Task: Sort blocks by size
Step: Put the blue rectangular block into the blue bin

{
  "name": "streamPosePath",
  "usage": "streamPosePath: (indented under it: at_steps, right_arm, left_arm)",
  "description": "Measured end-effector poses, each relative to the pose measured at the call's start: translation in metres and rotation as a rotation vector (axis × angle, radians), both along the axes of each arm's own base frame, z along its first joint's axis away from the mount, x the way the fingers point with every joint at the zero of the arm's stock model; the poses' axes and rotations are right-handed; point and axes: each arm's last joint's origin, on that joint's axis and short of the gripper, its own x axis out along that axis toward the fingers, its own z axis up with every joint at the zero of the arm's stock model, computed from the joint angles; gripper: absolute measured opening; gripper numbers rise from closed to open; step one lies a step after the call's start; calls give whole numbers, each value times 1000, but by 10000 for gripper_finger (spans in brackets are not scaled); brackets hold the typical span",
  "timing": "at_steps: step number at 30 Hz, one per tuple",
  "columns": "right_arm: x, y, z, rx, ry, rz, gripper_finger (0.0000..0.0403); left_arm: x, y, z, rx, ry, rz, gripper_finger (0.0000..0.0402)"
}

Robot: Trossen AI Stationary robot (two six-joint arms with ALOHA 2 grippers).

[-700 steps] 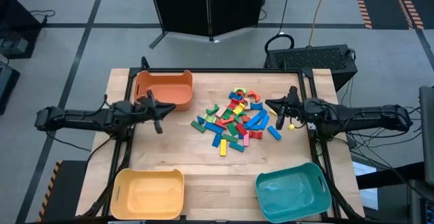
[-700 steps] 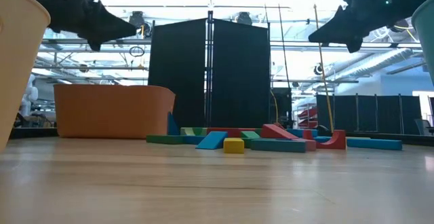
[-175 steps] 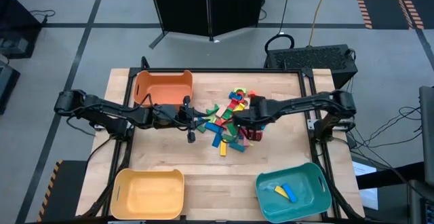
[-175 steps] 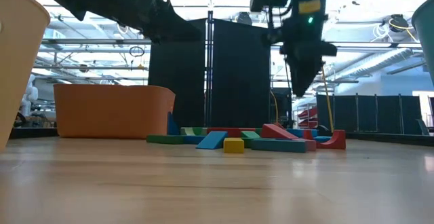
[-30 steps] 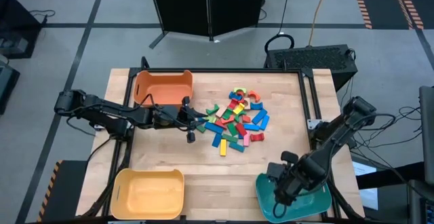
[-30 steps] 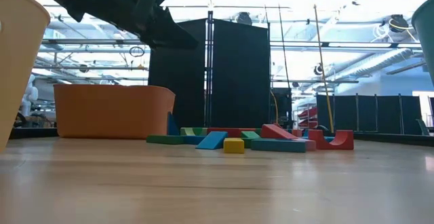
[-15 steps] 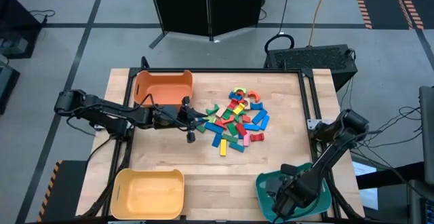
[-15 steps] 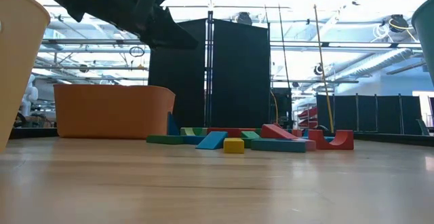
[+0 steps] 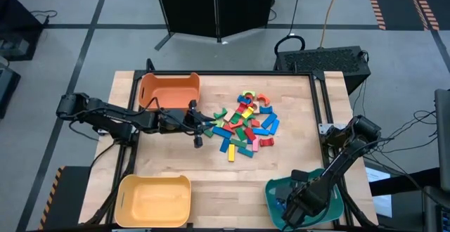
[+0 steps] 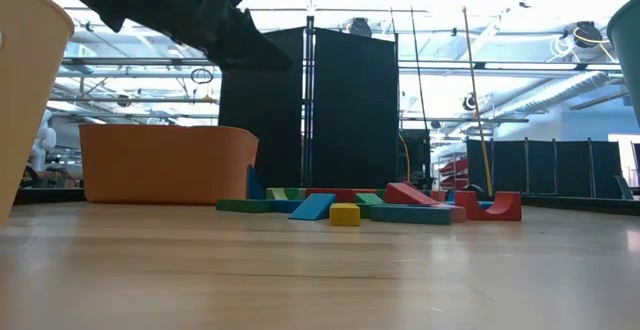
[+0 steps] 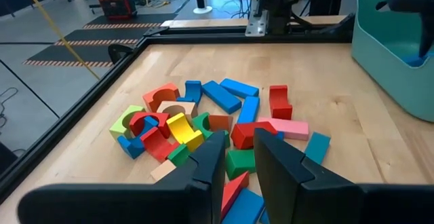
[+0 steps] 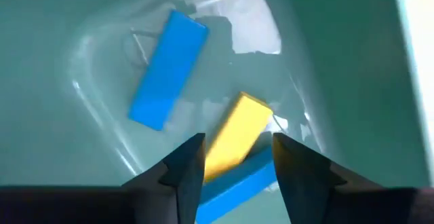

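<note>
- Jaws of the right gripper (image 12: 232,159) are standing apart and gripping nothing; it is hanging low inside the teal bin (image 9: 273,192), right above a yellow bar (image 12: 237,136) that is lying loose on the bin floor.
- Lying with that yellow bar in the teal bin are a blue bar (image 12: 168,79) set a little apart and a second blue bar (image 12: 237,180) partly under the yellow one.
- Jaws of the left gripper (image 11: 236,157) are standing slightly apart with an empty gap between them; it is hovering above the table (image 9: 211,183) at the edge of the pile of blocks (image 9: 243,125), near the orange bin (image 9: 169,90).
- Most blocks are sitting in that jumble at the middle of the table; the yellow bin (image 9: 154,200) is showing none.
- Judging by looks, the blocks are light, rigid painted wood, so they are unlikely to crush but may slip on smooth paint.
- Taking a bar across its narrow width near the middle seems safest; arches are better pinched across their flat faces.
- Blocks that are leaning on neighbours may shift when one is lifted.
</note>
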Motion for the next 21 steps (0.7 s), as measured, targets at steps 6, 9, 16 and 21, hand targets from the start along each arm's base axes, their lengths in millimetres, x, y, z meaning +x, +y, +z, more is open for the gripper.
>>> streamPosePath:
  at_steps: [6, 9, 16, 21]
  right_arm:
    - [0, -14, 11, -32, 15, -16, 169]
    - [0, -23, 24, -39, -51, -25, 169]
    - [-4, -54, 63, -140, -258, -76, 169]
    - [-3, -80, 75, -221, -273, -127, 169]
  left_arm:
    - [0, 0, 1, 0, -11, 0, 80]
    - [0, 0, 1, 0, -12, 0, 80]
    - [0, 0, 1, 0, -11, 0, 80]
    - [0, 0, 1, 0, -11, 0, 80]
